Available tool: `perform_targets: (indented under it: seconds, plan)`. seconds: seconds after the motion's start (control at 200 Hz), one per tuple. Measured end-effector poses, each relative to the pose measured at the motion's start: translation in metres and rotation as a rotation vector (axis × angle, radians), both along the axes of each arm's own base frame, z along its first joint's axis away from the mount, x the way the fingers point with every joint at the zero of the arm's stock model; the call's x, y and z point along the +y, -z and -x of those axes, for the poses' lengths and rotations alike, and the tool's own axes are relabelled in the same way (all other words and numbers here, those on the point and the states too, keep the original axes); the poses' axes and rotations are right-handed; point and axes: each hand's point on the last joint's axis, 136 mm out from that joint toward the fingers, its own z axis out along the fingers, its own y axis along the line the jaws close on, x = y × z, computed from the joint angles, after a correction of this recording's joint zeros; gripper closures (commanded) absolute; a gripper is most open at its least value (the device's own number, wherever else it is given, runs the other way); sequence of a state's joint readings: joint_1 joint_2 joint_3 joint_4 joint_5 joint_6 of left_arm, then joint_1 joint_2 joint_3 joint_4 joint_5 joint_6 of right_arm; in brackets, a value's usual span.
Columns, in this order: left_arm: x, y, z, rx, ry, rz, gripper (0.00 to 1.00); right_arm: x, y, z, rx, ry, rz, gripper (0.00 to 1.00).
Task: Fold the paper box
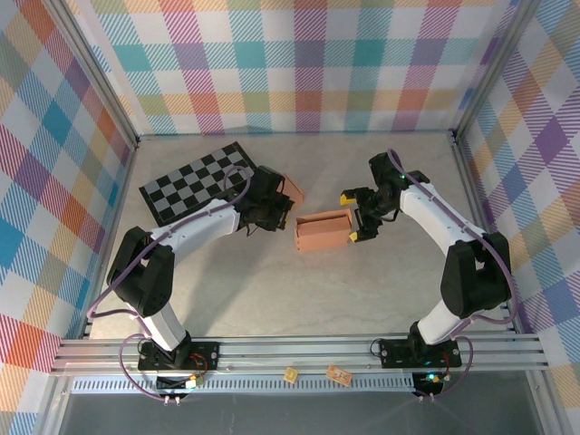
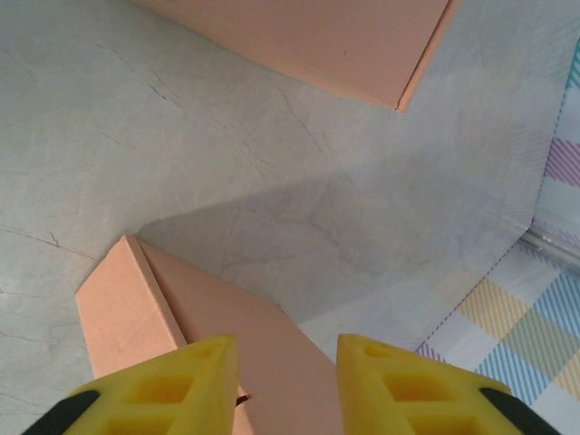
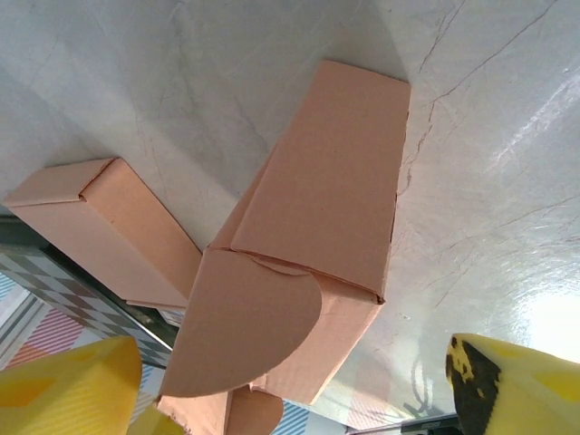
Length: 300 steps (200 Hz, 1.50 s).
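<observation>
The paper box (image 1: 322, 231), tan cardboard, lies on the table in mid view. Its right end, with a round flap (image 3: 245, 335) standing out, sits between the wide-apart fingers of my right gripper (image 1: 349, 217). In the right wrist view neither yellow pad (image 3: 68, 385) touches the box (image 3: 326, 190), and the gripper (image 3: 290, 399) is open. A second tan cardboard piece (image 1: 290, 188) lies just beyond my left gripper (image 1: 272, 211). In the left wrist view that gripper (image 2: 285, 381) hovers at the left end of the paper box, its jaws apart with a clear gap and nothing pinched.
A black and grey checkered mat (image 1: 195, 181) lies at the back left, partly under the left arm. Plaid walls and metal posts (image 1: 458, 145) close in the table at the back and sides. Bare grey table (image 1: 299, 308) stretches in front of the box.
</observation>
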State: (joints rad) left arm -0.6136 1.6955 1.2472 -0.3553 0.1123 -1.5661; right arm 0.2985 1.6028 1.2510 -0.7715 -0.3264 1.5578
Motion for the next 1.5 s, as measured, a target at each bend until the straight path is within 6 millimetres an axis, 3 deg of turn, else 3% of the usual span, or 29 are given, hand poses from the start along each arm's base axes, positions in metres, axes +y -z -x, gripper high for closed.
perform_targets:
  seconds: [0.37,0.965,1.5]
  plan:
    - [-0.008,0.003,0.015,0.035,0.052,-0.004,0.66,-0.001,0.012,0.003,-0.005,-0.020,0.005,0.18]
    - [-0.019,-0.003,0.020,0.025,0.078,0.009,0.66,-0.003,0.024,0.008,0.004,-0.032,0.013,0.27]
    - [-0.028,-0.003,0.028,0.025,0.103,0.009,0.68,-0.002,0.024,0.008,-0.008,-0.047,0.014,0.32]
